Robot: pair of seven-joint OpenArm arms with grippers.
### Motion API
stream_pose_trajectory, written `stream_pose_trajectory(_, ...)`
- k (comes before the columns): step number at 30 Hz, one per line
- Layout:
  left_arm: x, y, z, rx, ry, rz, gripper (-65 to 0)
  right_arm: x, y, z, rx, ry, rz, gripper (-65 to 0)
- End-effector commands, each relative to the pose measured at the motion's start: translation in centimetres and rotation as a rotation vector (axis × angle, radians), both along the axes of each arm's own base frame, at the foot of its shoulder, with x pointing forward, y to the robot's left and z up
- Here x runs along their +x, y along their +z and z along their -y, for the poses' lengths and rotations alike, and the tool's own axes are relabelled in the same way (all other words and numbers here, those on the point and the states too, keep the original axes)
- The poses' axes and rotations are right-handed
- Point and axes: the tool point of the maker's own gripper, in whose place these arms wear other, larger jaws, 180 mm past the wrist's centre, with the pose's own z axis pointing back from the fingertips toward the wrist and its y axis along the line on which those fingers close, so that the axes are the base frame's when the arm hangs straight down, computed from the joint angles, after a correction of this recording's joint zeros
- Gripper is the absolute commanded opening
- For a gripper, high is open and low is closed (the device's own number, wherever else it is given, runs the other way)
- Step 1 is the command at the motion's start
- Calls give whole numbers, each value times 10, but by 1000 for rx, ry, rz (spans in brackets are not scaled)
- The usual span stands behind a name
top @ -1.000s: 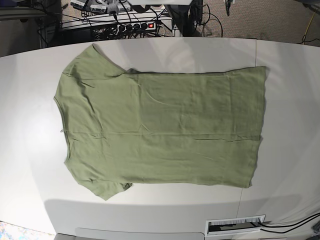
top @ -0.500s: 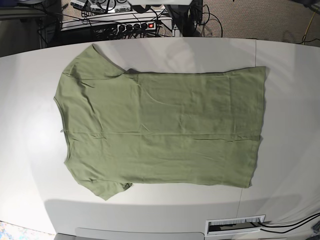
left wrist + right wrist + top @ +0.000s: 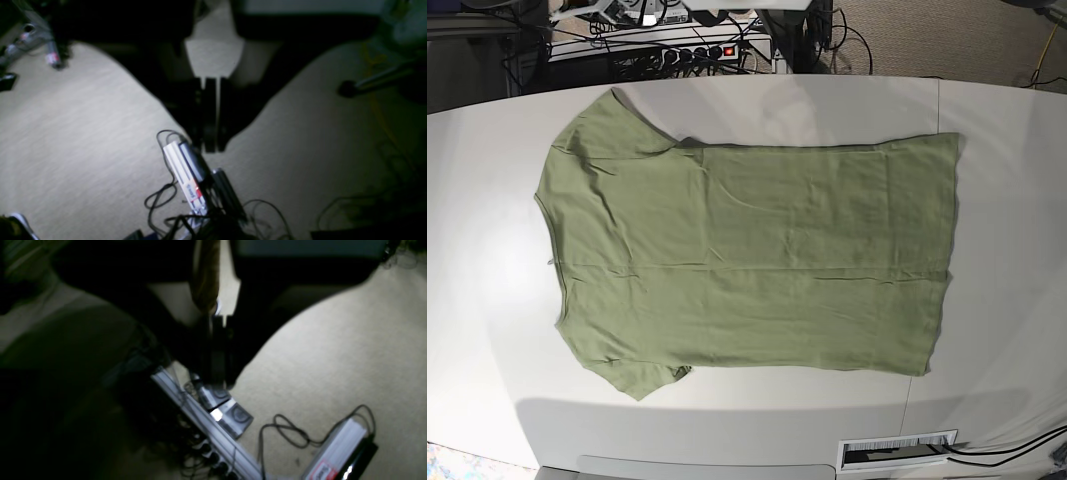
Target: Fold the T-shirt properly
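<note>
Two grippers are hanging clear of the work, and both are keeping their fingers clenched with nothing between them: the left gripper (image 3: 210,115) is facing bare floor (image 3: 110,133) and a silver box (image 3: 185,176) with cables, and the right gripper (image 3: 218,353) is looking down on floor and hardware too.

What is changing is only up at the far edge. The small dark shape that was dangling there a second ago, right of the middle in the base view, is no longer showing, while a pale bit of hardware (image 3: 602,15) is now appearing toward that view's upper left. I'm taking that as the arms shifting about, not as folding. The T-shirt (image 3: 757,210) itself is staying exactly as it was, so the job isn't moving forward, and I'm guessing the first fold is still waiting.

The shirt is lying spread on the white tabletop (image 3: 1007,250), neckline toward the robot's right side, hem toward its left, both sleeves sticking out and a long crease running along its middle. Neither wrist view is showing any of it, so it's sitting well apart from both grippers. They'll be needing to come over the tabletop and open before pinching any cloth.
</note>
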Motion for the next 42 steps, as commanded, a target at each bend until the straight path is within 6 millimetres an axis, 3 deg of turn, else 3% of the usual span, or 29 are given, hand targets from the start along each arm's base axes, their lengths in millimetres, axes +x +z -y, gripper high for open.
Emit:
stream_pose_trajectory(1,0,8,-1,2,-13,15,-650,6,9,0,4,10,23,-650)
stream_pose_trajectory(6,34,27,-15,39,-8,114,-650,32,40,6,-62,67,109,-650)
stream_pose_trajectory(10,57,45,-26,74,-5,178,-650,50,68,-4,-65,113,176,-650)
stream_pose_trajectory(20,122,94,-27,115,-35,367,-650,95,117,-15,-130,160,327,-650)
stream_pose_trajectory(25,146,116,-27,135,-118,458,-650,109,131,-16,-172,201,390,-650)
stream_pose_trajectory(33,193,128,-27,195,-231,619,-650,141,146,-3,-281,220,486,-650)
stream_pose_trajectory(42,227,136,-6,133,-374,706,-650,182,164,2,-320,192,599,-650)
